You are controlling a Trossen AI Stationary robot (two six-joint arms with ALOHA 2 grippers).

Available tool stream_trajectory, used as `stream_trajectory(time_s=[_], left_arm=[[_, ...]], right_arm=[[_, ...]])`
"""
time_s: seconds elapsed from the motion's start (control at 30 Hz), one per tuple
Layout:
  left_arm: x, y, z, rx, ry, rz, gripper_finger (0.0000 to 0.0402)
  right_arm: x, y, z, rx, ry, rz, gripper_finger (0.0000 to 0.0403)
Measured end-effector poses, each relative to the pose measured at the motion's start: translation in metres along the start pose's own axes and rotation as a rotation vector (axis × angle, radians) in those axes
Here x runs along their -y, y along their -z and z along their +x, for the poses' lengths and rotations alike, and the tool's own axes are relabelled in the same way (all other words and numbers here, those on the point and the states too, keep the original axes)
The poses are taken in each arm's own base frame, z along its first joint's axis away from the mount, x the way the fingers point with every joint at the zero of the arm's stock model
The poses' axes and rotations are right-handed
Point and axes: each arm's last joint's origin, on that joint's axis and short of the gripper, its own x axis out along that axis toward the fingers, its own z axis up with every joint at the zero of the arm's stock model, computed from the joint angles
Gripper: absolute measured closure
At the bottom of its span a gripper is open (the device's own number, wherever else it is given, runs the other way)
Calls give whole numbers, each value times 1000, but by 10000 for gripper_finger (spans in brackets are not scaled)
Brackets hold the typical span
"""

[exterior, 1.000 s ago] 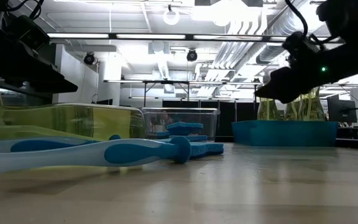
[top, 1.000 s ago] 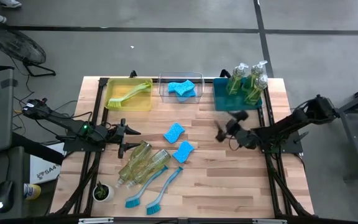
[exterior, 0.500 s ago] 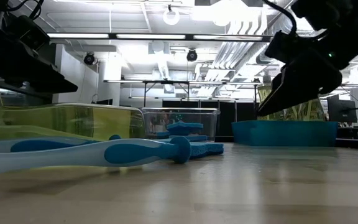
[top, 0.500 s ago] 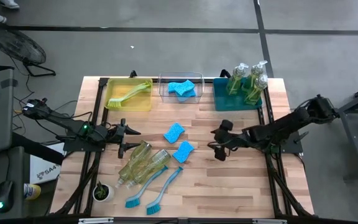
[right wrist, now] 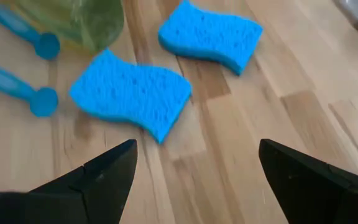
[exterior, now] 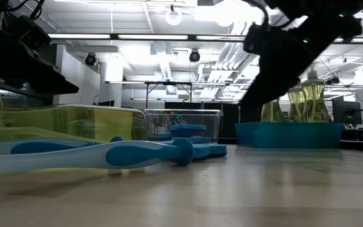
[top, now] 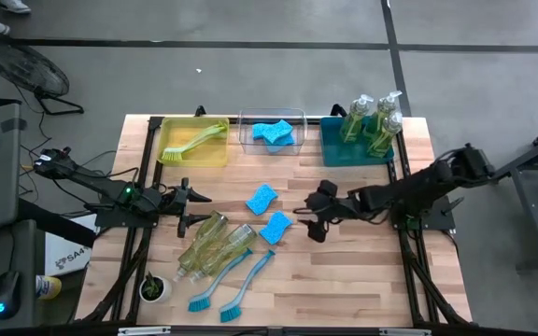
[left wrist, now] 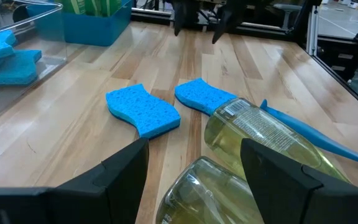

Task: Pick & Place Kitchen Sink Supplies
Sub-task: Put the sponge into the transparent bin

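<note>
Two light-blue sponges [top: 261, 197] [top: 276, 227] lie flat mid-table. Left of them, two clear yellow-green soap bottles [top: 215, 245] lie on their sides beside two blue dish brushes [top: 241, 280]. My right gripper [top: 307, 224] hovers open just right of the nearer sponge [right wrist: 129, 93], pointing slantwise down at it. My left gripper [top: 194, 207] waits open at the table's left, just short of the bottles [left wrist: 260, 137]. Both hold nothing.
Along the far edge stand a yellow bin [top: 169, 157] with a yellow-green brush, a clear bin [top: 247, 135] with sponges and a teal bin [top: 330, 154] with upright soap bottles. A small potted plant [top: 154, 287] sits at the near left corner.
My right gripper has travelled from near the teal bin toward the table's left and near edge, coming up beside the nearer sponge. It has turned as it went, its fingers now aimed at that sponge. Its fingers stay open. Nothing on the table has moved.
</note>
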Motion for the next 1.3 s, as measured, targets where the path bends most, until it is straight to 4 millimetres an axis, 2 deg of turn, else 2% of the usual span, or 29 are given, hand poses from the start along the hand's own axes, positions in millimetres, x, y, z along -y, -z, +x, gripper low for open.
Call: stream_trajectory(time_s=[0.2, 0.5, 0.6, 1.03, 1.13, 1.3], left_arm=[[0, 0, 0, 0, 0, 0, 151], [0, 0, 0, 1, 0, 0, 151], [0, 0, 0, 1, 0, -1, 151], [0, 0, 0, 2, 0, -1, 151], [0, 0, 0, 2, 0, -1, 151], [0, 0, 0, 2, 0, -1, 151]], right_arm=[[-2, -14, 9, 7, 9, 17, 73], [-16, -47, 28, 45, 5, 38, 73], [-20, -51, 36, 42, 15, 36, 73], [-26, -37, 68, -54, 16, 31, 73], [-28, -33, 70, -113, -65, 38, 73], [-35, -23, 66, -217, -142, -45, 72]])
